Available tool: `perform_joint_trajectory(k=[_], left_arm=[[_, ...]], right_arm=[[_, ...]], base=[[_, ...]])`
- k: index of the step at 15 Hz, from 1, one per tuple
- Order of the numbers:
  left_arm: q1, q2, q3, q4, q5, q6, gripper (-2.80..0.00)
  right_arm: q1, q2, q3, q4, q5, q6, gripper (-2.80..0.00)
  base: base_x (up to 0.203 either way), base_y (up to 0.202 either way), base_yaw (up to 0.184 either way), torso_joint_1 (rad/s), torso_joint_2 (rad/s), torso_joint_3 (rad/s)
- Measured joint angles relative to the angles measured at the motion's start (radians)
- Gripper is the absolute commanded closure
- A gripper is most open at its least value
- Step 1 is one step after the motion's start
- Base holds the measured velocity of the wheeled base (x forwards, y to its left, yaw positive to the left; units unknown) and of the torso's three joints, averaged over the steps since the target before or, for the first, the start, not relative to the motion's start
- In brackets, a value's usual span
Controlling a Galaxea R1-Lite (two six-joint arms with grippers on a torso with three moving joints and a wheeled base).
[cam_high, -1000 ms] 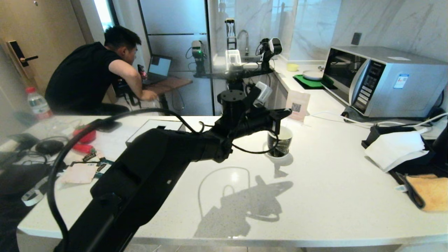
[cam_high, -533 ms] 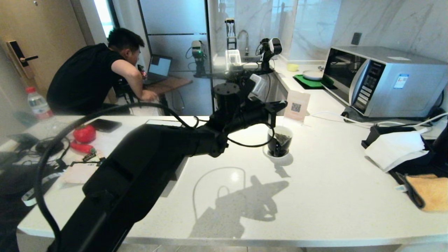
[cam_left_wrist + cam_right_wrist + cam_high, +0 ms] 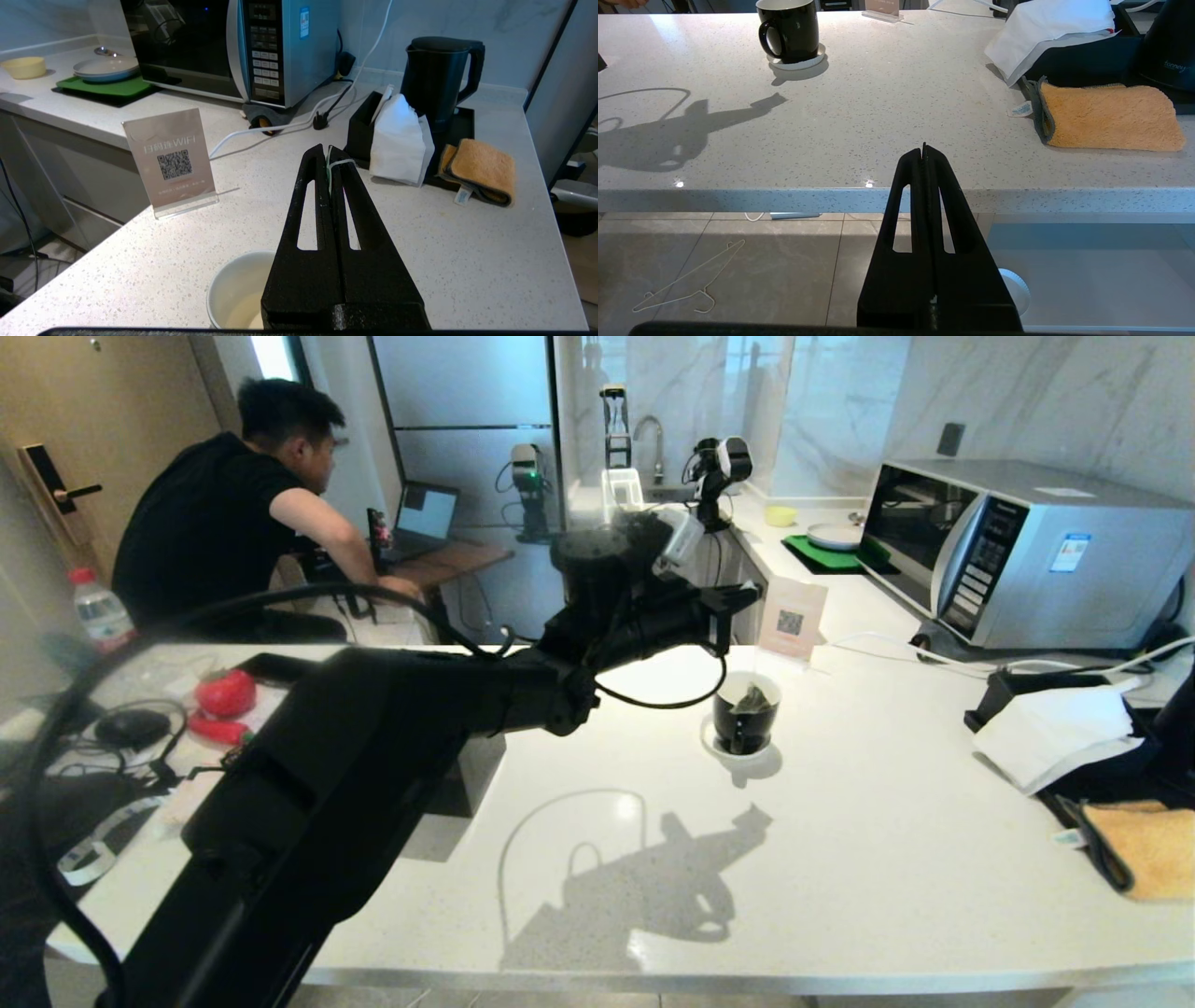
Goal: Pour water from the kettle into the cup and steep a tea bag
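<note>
The black cup (image 3: 742,733) stands on its white saucer (image 3: 711,745) mid-counter. My left gripper (image 3: 747,595) hovers right above it, shut on the tea bag's tag and string (image 3: 330,163). The dark tea bag (image 3: 750,700) hangs at the mouth of the cup. Pale water (image 3: 243,310) lies inside the white-lined cup (image 3: 229,284). The black kettle (image 3: 437,79) stands on its tray at the counter's right end, also seen as the kettle (image 3: 1169,46). My right gripper (image 3: 924,150) is shut and empty, parked at the counter's front edge.
A black tissue box (image 3: 397,133) and a folded orange cloth (image 3: 481,170) sit beside the kettle. A QR sign (image 3: 792,616), white cables and a microwave (image 3: 1018,551) stand behind the cup. Clutter lies at the counter's left (image 3: 224,695); a person (image 3: 224,532) sits beyond.
My left gripper has risen above the cup, and the tea bag has come up with it to the cup's mouth. The person behind has straightened up.
</note>
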Motion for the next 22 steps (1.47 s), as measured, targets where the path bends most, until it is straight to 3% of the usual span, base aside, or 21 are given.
perform_joint_trajectory(k=[22], left_arm=[[-0.008, 0.034, 0.0, -0.014, -0.008, 0.001, 0.0]], right_arm=[[0.0, 0.0, 0.0, 0.001, 0.0, 0.0, 0.0]], base=[[0.0, 0.0, 0.0, 0.0, 0.0, 0.0]])
